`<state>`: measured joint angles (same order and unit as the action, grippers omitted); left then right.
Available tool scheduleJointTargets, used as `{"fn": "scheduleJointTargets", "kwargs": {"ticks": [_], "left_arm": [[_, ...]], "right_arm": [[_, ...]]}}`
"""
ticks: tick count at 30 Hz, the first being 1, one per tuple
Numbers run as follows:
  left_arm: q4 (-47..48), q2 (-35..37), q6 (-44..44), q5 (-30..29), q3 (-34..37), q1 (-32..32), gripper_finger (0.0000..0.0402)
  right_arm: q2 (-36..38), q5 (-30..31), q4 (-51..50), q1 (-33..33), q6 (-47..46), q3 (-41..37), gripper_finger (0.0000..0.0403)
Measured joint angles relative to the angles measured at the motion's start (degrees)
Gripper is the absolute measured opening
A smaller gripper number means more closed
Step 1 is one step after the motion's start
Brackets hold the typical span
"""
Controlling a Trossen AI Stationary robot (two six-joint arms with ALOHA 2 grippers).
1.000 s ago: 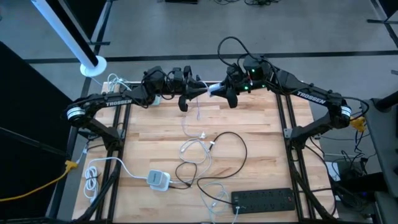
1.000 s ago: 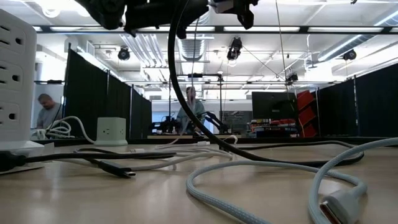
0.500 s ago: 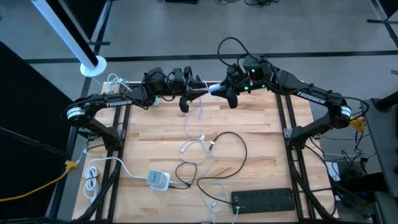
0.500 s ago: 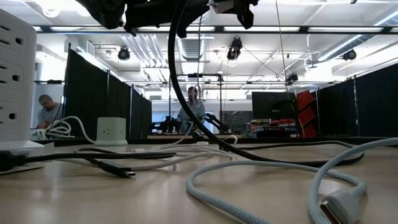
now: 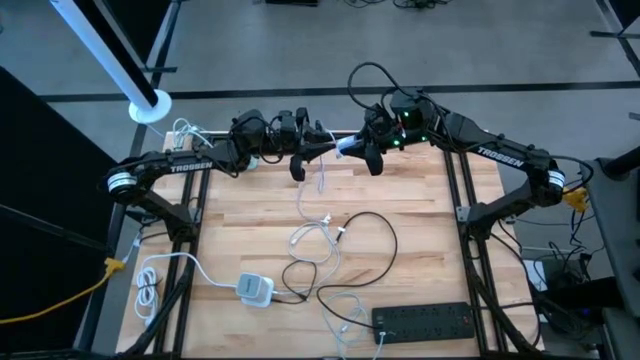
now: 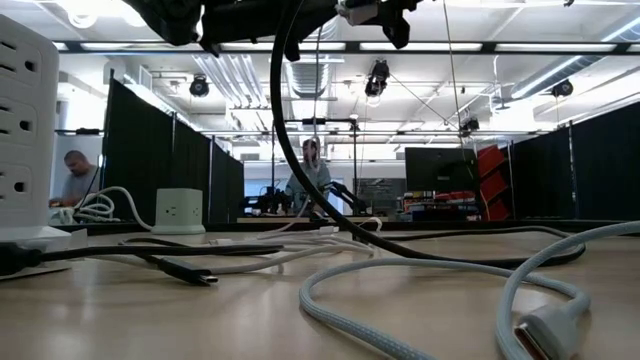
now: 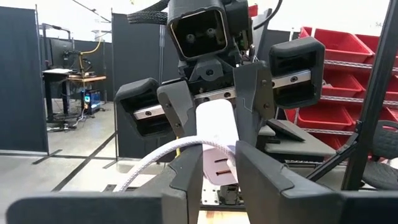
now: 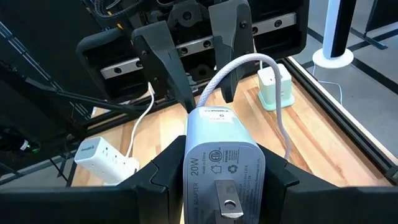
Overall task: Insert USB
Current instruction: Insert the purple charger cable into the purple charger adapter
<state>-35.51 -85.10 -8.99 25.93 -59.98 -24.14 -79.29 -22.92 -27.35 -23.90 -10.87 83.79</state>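
1. The right pincer [image 8: 214,180] is clamped on a white charger block [image 8: 221,168], held in the air above the far edge of the table [image 5: 400,200], its prongs facing the wrist camera.
2. The left pincer [image 7: 217,165] faces it, open beside the white braided cable [image 7: 161,163] right where it meets the block's other end.
3. Compared with a second ago, the two pincers in the high view have barely shifted; they stay nose to nose, the cable hanging between them to the wood.
4. This suggests the plug is at or already in the port, so the insertion is likely near its end; how deep the plug sits cannot be told.
5. A black power strip [image 5: 424,320] lies at the near edge.
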Motion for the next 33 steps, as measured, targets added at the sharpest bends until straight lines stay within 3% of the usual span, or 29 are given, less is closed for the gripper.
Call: {"fn": "scheduleJointTargets", "kwargs": {"ticks": [11,33], "left_arm": [[0.00,0.00,-0.65,-0.07,-0.01,0.00,0.0003],[-1.46,0.00,-0.60,-0.40,-0.01,0.12,0.0015]], "right_arm": [[-0.54,0.00,0.00,0.00,0.67,0.02,0.0114],[-1.53,1.07,0.09,0.00,2.75,0.07,0.0114]]}}
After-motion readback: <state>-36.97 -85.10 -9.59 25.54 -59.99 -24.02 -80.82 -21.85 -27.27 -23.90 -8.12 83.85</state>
